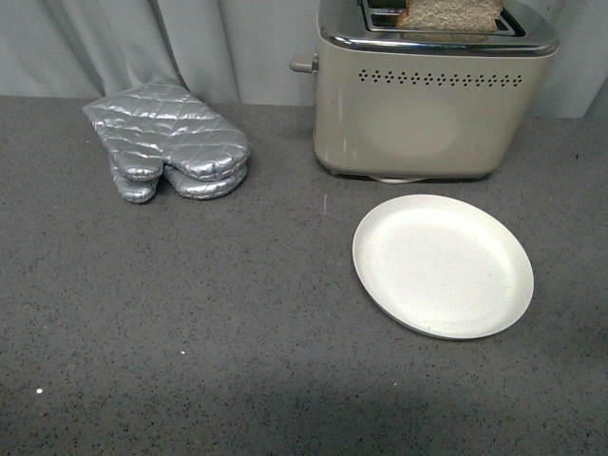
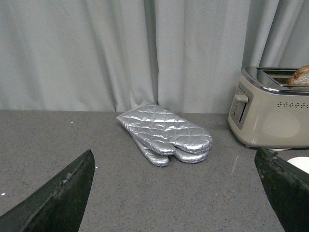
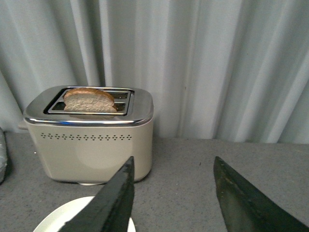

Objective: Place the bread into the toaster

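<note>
**Bread sits in toaster slot**

A slice of light-brown bread (image 3: 90,100) with a darker crust stands upright in the near slot of a boxy beige toaster (image 1: 427,114), its rounded top protruding above the chrome top. The toaster, with vent holes and side lever knob, stands on the grey countertop against the curtain.

Bread sitting in the toaster at the back of the bench.

The toaster (image 1: 432,95) is standing at the back right of the bench (image 1: 190,332), against the curtain (image 1: 142,43), with the bread (image 1: 451,14) sticking up out of its nearer slot. The plate (image 1: 443,266) is lying just in front of the toaster. The oven mitts (image 1: 166,141) are lying stacked, well apart to the left of the toaster.
</note>
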Tool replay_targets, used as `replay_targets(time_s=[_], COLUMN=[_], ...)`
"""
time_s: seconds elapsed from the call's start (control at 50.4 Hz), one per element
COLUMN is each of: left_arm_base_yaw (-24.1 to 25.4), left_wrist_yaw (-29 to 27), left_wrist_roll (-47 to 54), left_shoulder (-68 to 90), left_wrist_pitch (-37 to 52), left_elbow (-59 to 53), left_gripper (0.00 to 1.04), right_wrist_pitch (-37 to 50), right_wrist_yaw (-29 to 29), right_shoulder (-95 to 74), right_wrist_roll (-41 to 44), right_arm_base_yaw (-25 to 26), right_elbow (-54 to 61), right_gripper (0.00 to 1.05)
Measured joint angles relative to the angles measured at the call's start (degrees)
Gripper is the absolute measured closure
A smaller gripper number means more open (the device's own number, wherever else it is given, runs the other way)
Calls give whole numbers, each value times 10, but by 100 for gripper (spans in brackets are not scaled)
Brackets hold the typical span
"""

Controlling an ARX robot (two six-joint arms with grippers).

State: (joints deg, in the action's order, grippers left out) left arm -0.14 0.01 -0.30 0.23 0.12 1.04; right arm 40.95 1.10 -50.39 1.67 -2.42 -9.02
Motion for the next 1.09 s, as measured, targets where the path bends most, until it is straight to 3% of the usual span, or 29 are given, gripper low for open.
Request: replay_targets(time_s=[0.199, 0.596, 1.092], left_arm_base_yaw=[0, 0, 0], left_wrist_yaw=[0, 0, 0], left_wrist_roll=[0, 0, 0], left_shoulder=[0, 0, 0], left_wrist_pitch=[0, 0, 0], left_elbow=[0, 0, 0], left_gripper=[7, 7, 7], right_wrist_pitch=[-37, -80, -216], right_wrist_yaw=[-10, -10, -10], right_shoulder=[73, 170, 312], right_wrist_roll=[-8, -11, -11], right_arm_base_yaw=[23, 23, 23], right_elbow=[37, 84, 88], right_gripper=[105, 104, 104])
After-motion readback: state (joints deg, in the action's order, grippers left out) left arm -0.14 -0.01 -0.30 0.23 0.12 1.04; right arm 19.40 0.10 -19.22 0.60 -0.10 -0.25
